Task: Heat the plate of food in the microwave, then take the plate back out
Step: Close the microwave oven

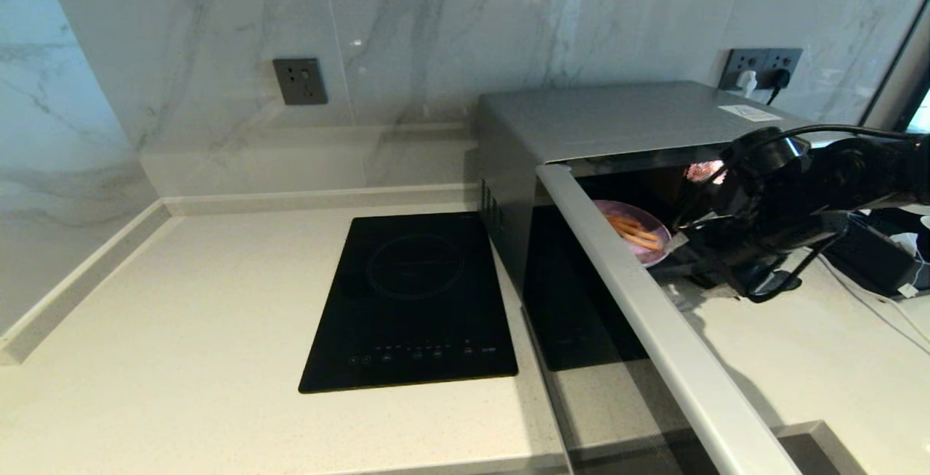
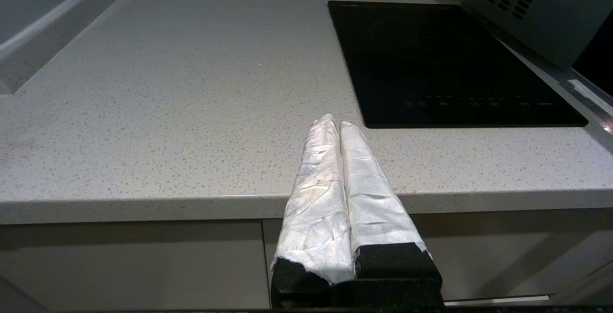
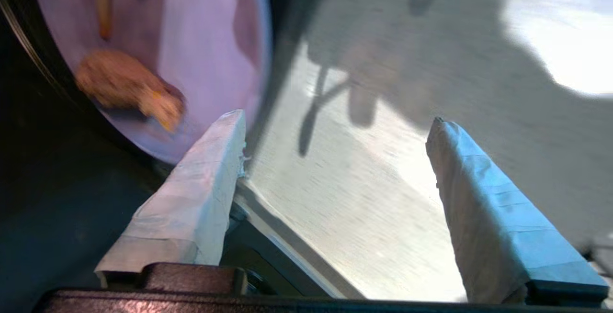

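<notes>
Just ahead of my right gripper [image 3: 335, 126] sits the plate of food [image 3: 201, 50], inside the microwave [image 1: 603, 123] and close to the cavity's front edge. My fingers stand wide apart with nothing between them; one fingertip [image 3: 230, 126] is right at the plate's near rim, though I cannot tell whether it touches, and the other hangs over pale counter [image 3: 364, 207] outside the cavity. On the plate I see a fried chunk [image 3: 119, 83] and fries [image 1: 636, 232]. Beside the gripper, the door [image 1: 654, 330] is swung fully open, its long light edge reaching toward me and walling off that side; the opposite side holds cables and a dark box [image 1: 872, 257]. My left gripper [image 2: 339, 124], fingers pressed together and empty, hangs parked before the counter's front edge, with the induction hob [image 2: 445, 59] ahead of it to one side.
</notes>
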